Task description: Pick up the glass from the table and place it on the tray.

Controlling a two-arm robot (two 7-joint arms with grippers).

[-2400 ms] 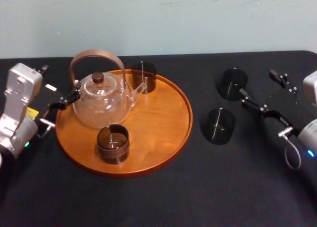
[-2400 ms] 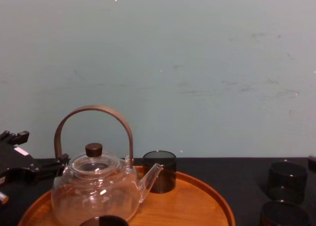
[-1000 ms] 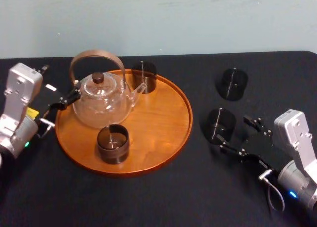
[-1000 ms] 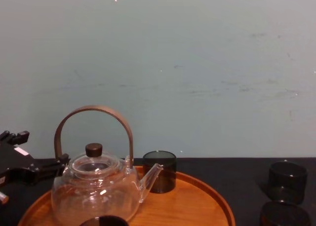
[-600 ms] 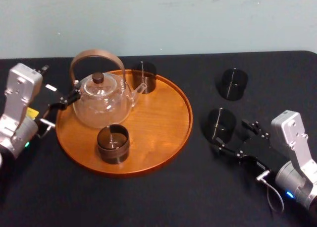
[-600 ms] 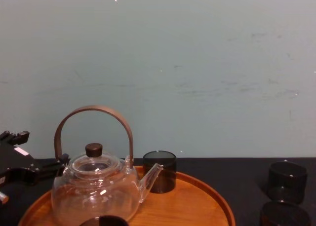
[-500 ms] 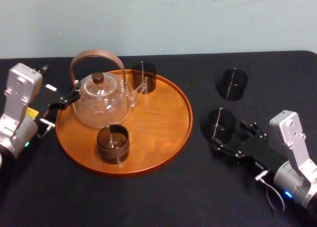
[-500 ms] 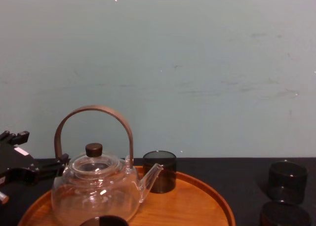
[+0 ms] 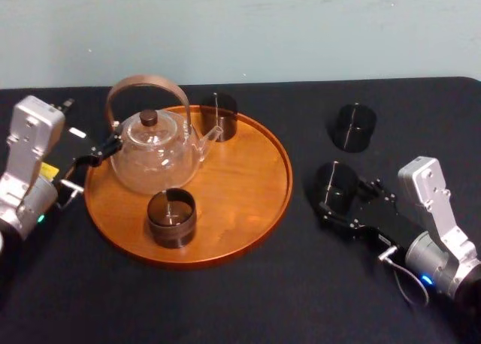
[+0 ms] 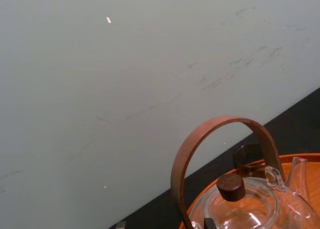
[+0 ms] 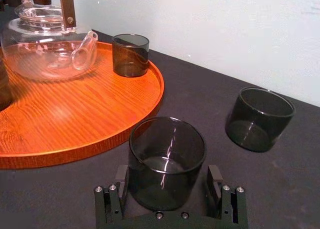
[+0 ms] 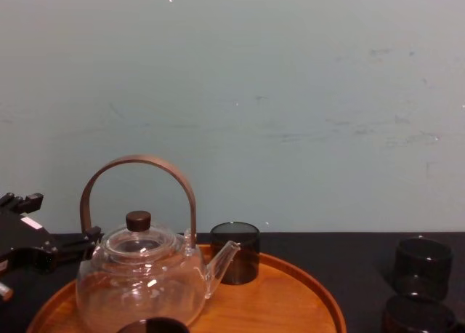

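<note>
Head view: right gripper has come down and to the left over the last second and now sits around the nearer glass, where a second ago it was short of it. So the approach looks done and the grasp is next; nothing lifted yet. Glass stands upright on the table, just right of the tray, apart from its rim. Right wrist view: right gripper is spread wide with the glass between its two fingers, one on each side, low on the wall. Pads are just beside the glass; can't tell whether they touch, and it isn't pinched. A second glass sits further back on the table, untouched. The tray already carries a teapot and two dark glasses, front and back; its right half is bare for the drop. Left gripper is parked at the tray's left edge by the teapot.
</note>
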